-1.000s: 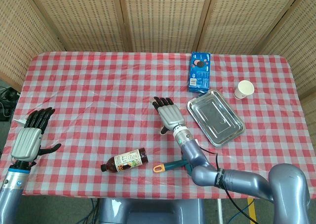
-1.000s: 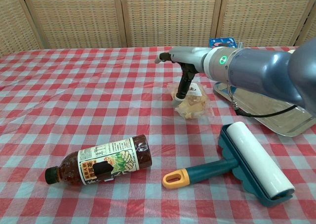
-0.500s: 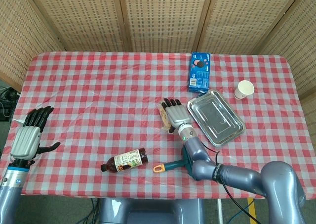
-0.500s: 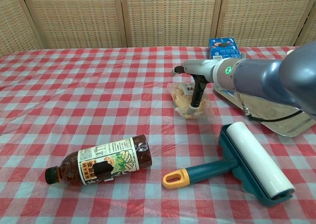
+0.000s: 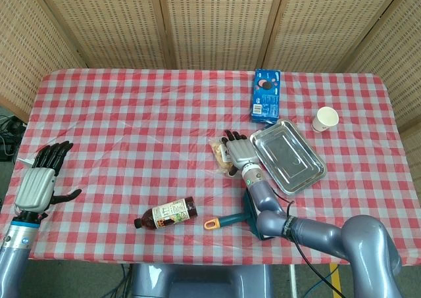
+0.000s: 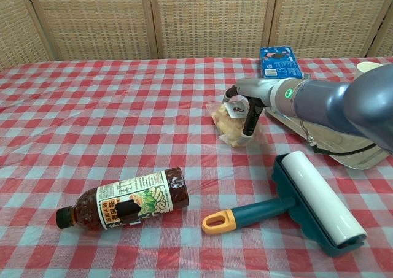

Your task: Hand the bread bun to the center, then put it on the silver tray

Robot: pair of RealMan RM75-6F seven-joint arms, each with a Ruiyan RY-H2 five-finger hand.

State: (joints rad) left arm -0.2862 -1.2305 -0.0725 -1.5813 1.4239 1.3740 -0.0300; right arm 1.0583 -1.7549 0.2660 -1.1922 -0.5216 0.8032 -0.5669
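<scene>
- The robot's right hand rests on the wrapped bread bun near the middle of the red-checked table; in the chest view its dark fingers point down onto the clear wrapper, held close together.
- Whether those fingers actually grip the bun or merely press on it cannot be told from either camera.
- The bun lies on the cloth just left of the silver tray, not on it; the right hand sits between bun and tray.
- The left hand hovers at the table's left edge, well apart from everything, palm down, fingers spread and holding nothing.
- A brown drink bottle lies on its side near the front edge, cap pointing left.
- A teal lint roller with an orange-tipped handle lies beside the bottle, below the right forearm in the head view.
- A blue cookie box lies just beyond the tray's far corner, and a white paper cup stands to its right.
</scene>
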